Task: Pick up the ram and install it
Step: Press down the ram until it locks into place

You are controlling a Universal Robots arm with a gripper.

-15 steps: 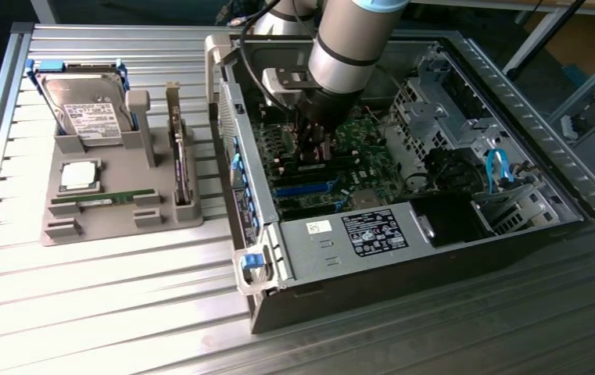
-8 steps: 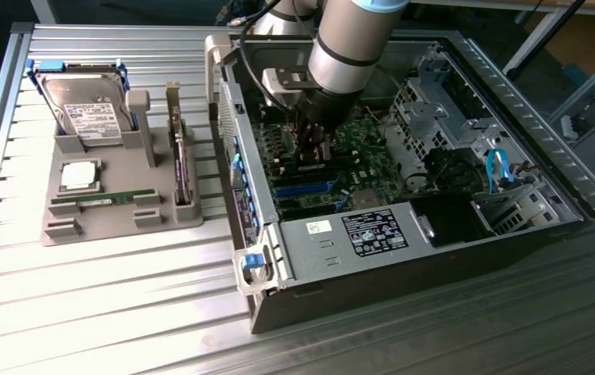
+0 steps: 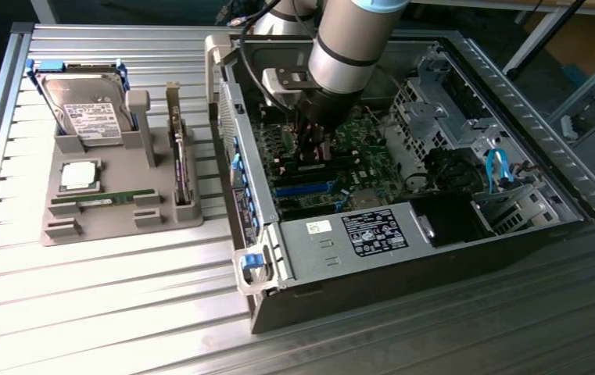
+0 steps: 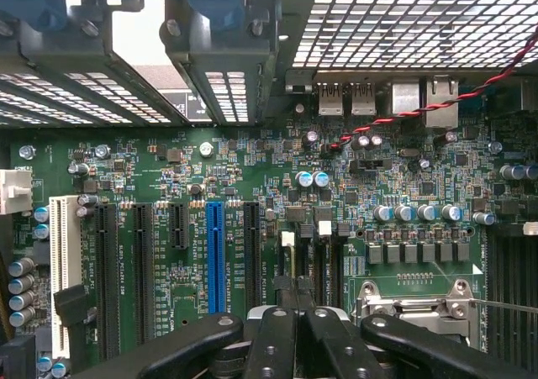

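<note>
On the exterior view's left, the ram (image 3: 103, 199) stood on its long edge in the grey holder (image 3: 120, 226). To the right, the gripper (image 3: 313, 144) was low inside the open computer case (image 3: 402, 226), above the motherboard (image 4: 252, 186); it was shut.

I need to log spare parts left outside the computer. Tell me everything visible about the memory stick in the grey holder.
The memory stick is a long, thin green circuit board with a pale label along its face. It stands on its long edge in a slot of the grey holder, near that holder's front edge, just in front of the square silver processor. It sits outside the open computer case, toward the exterior view's left. Nothing grips it.
</note>
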